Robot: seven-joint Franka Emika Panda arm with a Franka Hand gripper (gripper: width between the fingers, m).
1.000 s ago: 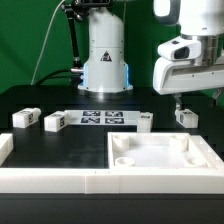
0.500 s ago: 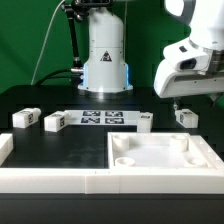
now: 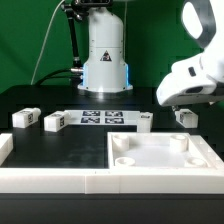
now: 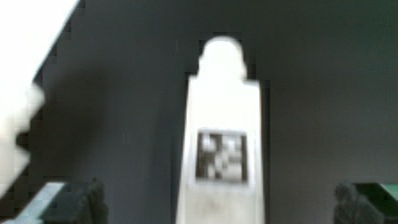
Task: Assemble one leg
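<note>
- Gripper hangs with its fingers spread wide, holding nothing.
- Just beneath it the leg lies on the black table, at the exterior view's right, behind the white panel.

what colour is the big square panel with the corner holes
The panel is plain white; it shows best in the exterior view.

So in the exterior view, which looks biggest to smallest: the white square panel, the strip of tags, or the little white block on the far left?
1. White square panel, largest by far, though it also lies nearest the camera.
2. Marker board.
3. Leg at the exterior view's far left, smallest.
</note>
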